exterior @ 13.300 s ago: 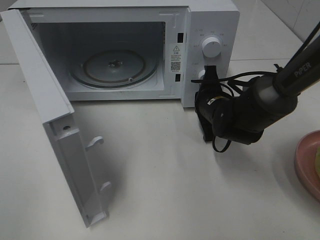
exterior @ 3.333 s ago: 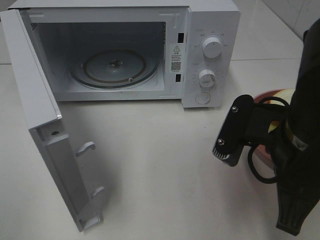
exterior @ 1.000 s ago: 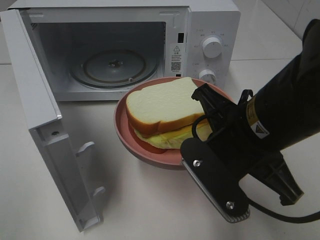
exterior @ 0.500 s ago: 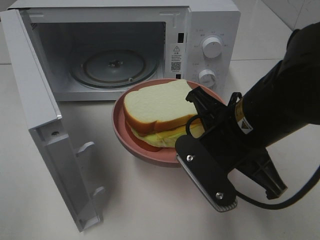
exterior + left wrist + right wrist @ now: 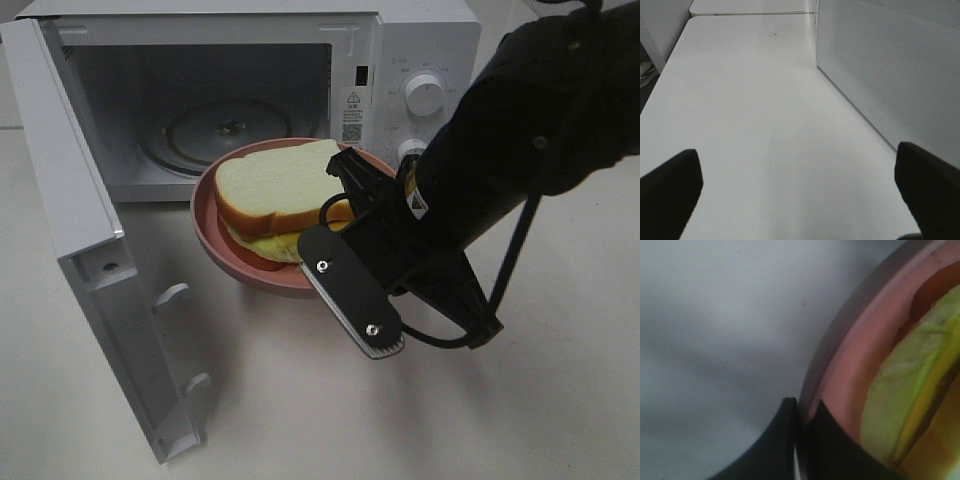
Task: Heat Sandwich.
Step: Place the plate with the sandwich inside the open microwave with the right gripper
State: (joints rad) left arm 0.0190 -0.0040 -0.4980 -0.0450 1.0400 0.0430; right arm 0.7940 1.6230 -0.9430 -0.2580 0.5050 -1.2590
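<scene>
Right fingers (image 5: pixel 775 445) were shut on the near right rim of the pink plate (image 5: pixel 212 232), one finger on the outside of the rim and one on the inside. The sandwich (image 5: pixel 275 190) sat on that plate: white bread on top with a tan crust, yellow-green filling and a bit of red below. Plate and sandwich were just in front of the open microwave (image 5: pixel 420 40), at the mouth of the cavity and not inside it. Couldn't tell whether the plate touched the tabletop (image 5: pixel 300 410). The glass turntable (image 5: pixel 195 130) inside was bare, its near right part hidden behind the plate. The microwave door (image 5: pixel 90 250) swung wide open to the left. The upper knob (image 5: pixel 425 92) on the right panel was visible; the lower one was mostly hidden behind the black right arm (image 5: pixel 520 130), which came in from the far right. Left fingers (image 5: pixel 667 195) were spread wide open, gripping nothing, low over bare tabletop beside a perforated white wall of the microwave.
</scene>
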